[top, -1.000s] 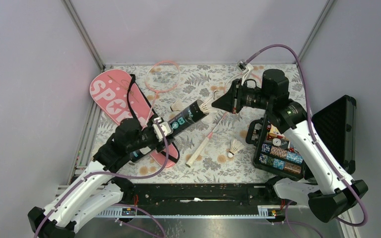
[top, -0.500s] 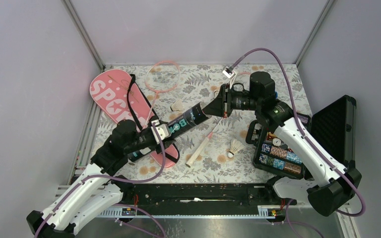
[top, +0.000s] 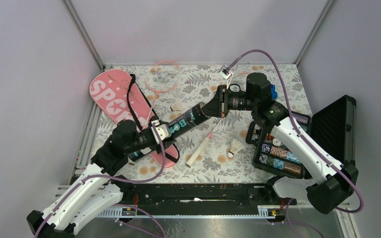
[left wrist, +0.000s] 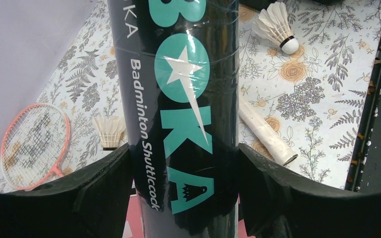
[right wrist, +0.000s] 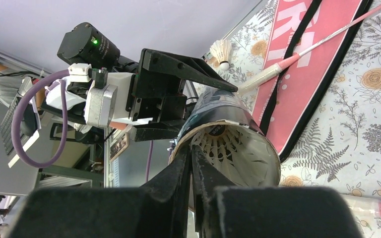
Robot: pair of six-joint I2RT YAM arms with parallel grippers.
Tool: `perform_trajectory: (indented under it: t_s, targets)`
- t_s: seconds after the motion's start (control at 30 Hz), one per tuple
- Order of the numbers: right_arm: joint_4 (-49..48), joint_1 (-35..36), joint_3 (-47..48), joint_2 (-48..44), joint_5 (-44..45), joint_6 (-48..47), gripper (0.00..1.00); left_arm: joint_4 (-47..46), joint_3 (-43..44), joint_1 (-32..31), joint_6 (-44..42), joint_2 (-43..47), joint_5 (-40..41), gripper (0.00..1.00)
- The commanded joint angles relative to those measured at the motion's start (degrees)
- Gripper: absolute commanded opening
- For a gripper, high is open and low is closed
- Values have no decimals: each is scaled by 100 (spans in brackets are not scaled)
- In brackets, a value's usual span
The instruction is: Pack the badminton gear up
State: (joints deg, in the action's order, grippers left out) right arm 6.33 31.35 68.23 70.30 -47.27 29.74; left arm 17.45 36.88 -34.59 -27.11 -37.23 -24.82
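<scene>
black tube [left wrist: 178, 124] with teal block letters, a white star and white script. long pink bag [top: 110, 96] with white lettering and black trim. one racket [top: 162, 74] has a pink frame; the second racket [top: 197, 150] has a pink shaft and cream grip. shuttlecock [left wrist: 277, 25]: white feathers, black band. pale tablecloth [left wrist: 322, 94] printed with grey ferns and orange flowers. black case [top: 337, 129] holding teal and blue patterned rolls [top: 278, 158].
</scene>
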Motion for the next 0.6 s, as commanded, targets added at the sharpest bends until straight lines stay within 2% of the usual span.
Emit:
perform_trajectory:
  t_s: [0.0,0.3,0.4,0.57]
  targets:
    - [-522,52,-142,-11,-80,365,12,-738,-26,14,-48,57,-129,23]
    - [-176,-73,32,-148,329,664,45,-717,-181,14,-10,231,64,23]
    - [122,-298,179,-208,357,724,51,-828,-295,14,68,301,306,23]
    - [139,-592,-147,-530,636,536,61,-836,-352,14,-5,337,617,23]
